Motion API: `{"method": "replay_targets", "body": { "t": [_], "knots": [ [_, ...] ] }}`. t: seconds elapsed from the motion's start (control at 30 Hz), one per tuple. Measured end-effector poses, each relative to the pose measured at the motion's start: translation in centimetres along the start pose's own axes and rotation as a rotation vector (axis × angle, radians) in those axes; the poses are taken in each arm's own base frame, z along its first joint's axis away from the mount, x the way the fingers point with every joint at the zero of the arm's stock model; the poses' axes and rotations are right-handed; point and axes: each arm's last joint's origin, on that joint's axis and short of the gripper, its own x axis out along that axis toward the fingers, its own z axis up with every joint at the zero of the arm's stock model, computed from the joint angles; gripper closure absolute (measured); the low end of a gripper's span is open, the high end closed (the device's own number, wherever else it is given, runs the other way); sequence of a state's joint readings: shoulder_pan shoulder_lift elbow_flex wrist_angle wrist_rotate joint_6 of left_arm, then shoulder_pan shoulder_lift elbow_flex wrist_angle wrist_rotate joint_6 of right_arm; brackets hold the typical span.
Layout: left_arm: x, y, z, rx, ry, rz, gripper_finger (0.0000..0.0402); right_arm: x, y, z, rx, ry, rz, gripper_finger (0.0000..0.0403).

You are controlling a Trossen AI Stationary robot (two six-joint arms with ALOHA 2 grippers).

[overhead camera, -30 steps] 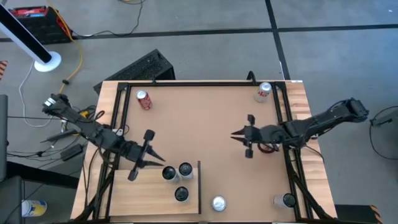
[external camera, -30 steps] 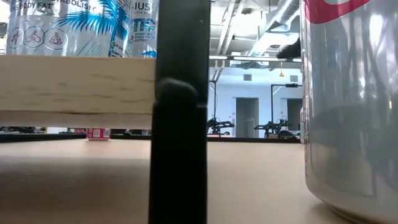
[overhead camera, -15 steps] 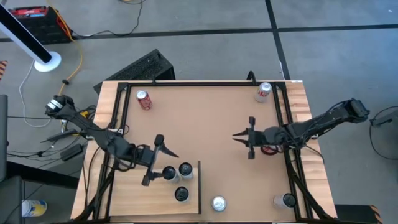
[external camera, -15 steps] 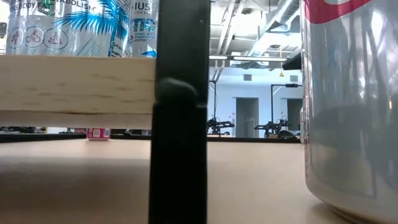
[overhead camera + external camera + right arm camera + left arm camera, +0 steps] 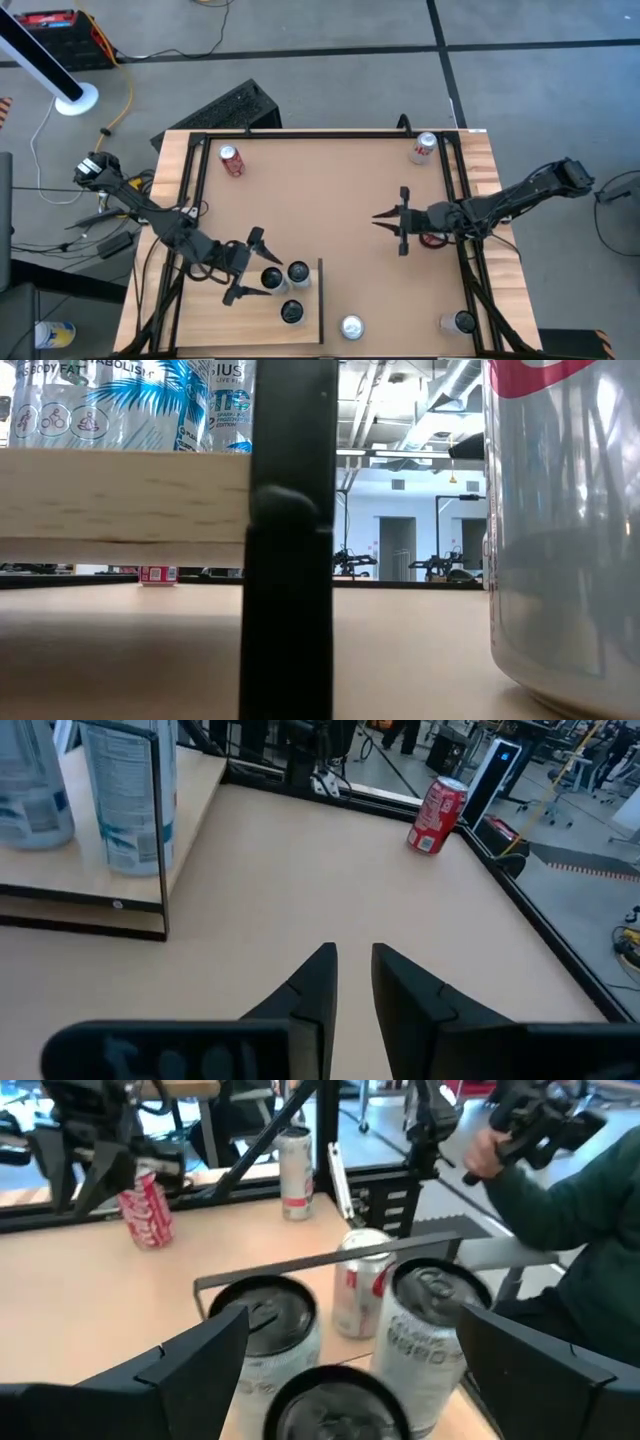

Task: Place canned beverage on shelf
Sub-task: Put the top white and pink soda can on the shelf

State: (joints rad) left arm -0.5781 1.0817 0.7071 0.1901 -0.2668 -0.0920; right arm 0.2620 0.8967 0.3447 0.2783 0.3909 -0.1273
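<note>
Three dark-topped cans stand upright on the pale wood shelf (image 5: 215, 310), beside its black rail (image 5: 320, 300). My left gripper (image 5: 263, 276) is open at the shelf's far edge. Its fingers stand on either side of the nearest can (image 5: 335, 1405) and are apart from it. The other two cans (image 5: 262, 1325) (image 5: 430, 1330) stand just beyond, toward the rail. My right gripper (image 5: 380, 218) hovers slightly open over the tabletop's right half with nothing in it. In the low view the shelf board (image 5: 120, 495) carries cans (image 5: 120, 405) above the table.
A red can (image 5: 232, 160) stands at the far left and another can (image 5: 424, 147) at the far right. A silver can (image 5: 351, 326) stands past the rail, one more (image 5: 462, 322) at the near right. A person's green sleeve (image 5: 565, 1210) shows beyond the table.
My left gripper has opened wide from shut. It has moved toward the table's near edge, up to the cans on the shelf, so that its fingers now flank the nearest can. The cans have stayed where they were.
</note>
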Motion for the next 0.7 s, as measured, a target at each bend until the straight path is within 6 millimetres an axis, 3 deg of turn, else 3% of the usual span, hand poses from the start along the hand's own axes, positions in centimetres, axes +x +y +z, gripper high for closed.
{"method": "replay_targets", "body": {
  "t": [0.7],
  "knots": [
    [0.0, 0.2, -2.0, 0.021, 0.103, 0.024, 0.0058, 0.0, 0.1, -0.6, 0.124, 0.055, 0.032, 0.0314]
  ]
}}
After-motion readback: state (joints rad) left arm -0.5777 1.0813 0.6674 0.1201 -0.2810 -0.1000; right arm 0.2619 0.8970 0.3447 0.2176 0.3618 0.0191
